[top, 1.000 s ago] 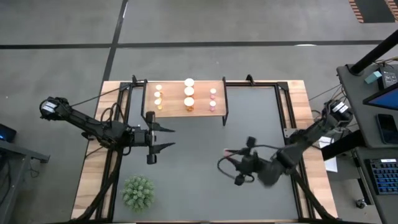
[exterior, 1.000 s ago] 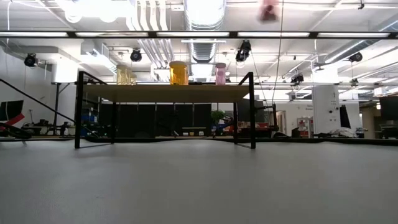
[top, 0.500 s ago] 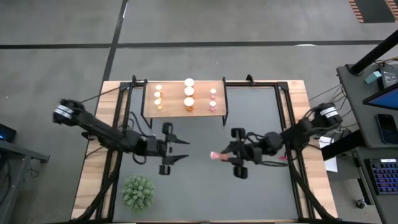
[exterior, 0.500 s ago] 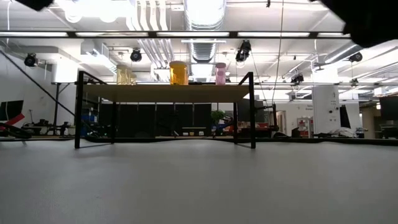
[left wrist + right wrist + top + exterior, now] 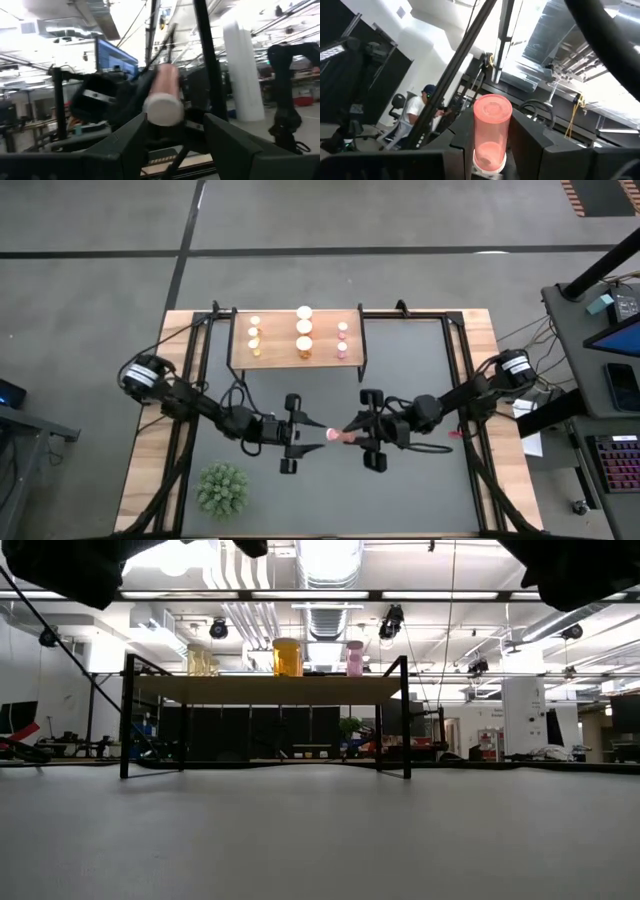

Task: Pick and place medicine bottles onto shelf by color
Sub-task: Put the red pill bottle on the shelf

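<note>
- Right gripper [image 5: 352,434]: I see its fingers clamped on a pink bottle [image 5: 338,434], held lying sideways in the air in front of the shelf [image 5: 275,350], white cap toward the other arm.
- Left gripper [image 5: 306,434]: fingers spread, either side of the cap.
- Step, as I judge it: a mid-air handover; next the left fingers must close before the right ones let go.
- Both arms reach inward, meeting in front of the shelf.
- Other bottles stand on the shelf.
</note>
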### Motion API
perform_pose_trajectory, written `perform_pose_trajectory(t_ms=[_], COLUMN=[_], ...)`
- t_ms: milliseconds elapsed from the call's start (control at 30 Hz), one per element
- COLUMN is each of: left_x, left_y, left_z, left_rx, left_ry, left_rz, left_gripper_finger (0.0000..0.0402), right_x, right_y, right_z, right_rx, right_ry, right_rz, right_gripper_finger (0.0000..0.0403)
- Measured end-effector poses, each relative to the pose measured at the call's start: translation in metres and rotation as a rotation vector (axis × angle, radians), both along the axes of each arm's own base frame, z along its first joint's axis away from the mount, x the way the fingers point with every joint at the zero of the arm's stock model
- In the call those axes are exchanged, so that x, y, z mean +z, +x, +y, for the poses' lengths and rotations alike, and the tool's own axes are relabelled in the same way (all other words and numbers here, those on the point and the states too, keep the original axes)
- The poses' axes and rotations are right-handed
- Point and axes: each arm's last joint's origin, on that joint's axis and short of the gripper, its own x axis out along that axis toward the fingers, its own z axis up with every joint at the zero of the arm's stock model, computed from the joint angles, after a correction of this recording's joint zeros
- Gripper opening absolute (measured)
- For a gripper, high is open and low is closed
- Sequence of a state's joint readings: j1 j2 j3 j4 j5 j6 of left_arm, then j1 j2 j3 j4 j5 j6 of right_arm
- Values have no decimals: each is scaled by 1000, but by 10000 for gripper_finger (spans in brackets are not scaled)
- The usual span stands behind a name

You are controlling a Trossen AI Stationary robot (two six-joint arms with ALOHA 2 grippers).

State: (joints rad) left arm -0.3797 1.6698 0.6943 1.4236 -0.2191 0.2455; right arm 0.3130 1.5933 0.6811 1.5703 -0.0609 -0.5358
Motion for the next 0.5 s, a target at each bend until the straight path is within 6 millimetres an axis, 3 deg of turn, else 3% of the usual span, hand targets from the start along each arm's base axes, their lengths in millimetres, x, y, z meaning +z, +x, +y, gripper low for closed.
perform_pose_trajectory(t_ms=[500], left_x=[7], left_y=[17], left_z=[8], left_rx=[38], left_ry=[-14], left_rz=[-37], left_gripper_finger=[179], right_x=[-1], right_y=[1], right_z=[-3], right_rx=[-9], right_ry=[9], right_rz=[10], right_gripper_finger=[91])
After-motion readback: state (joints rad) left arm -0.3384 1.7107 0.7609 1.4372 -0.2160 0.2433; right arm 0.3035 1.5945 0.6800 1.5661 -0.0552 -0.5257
